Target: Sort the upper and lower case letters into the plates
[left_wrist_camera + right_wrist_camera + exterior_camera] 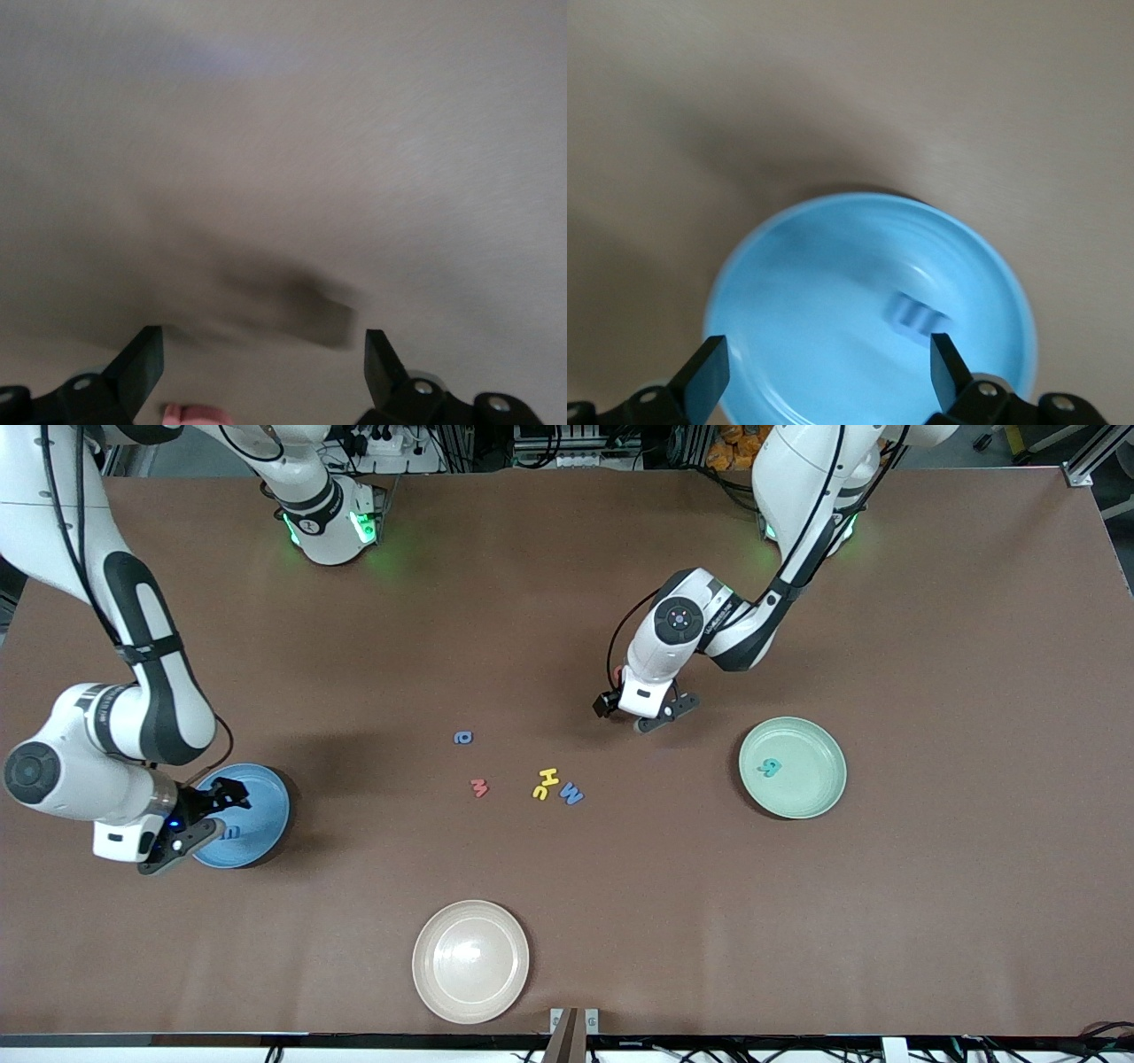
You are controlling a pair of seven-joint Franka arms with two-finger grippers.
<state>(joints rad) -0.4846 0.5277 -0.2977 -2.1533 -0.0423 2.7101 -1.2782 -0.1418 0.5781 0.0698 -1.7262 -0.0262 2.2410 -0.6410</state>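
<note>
1. We see the right gripper spread wide and empty over the light blue plate, where a blue letter lies flat.
2. Loose letters lie mid-table; the cream plate sits nearer the camera.
3. The left gripper hangs spread, empty, over the table, a pink letter at its fingers.
4. The mint plate holds a teal letter.

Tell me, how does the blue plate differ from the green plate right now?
The blue plate lies at the right arm's end of the table, the green plate toward the left arm's end. The right gripper hangs open over the blue plate; nothing is over the green plate. The blue plate holds a blue letter, the green a teal letter. Both look round, shallow and equal-sized.
</note>
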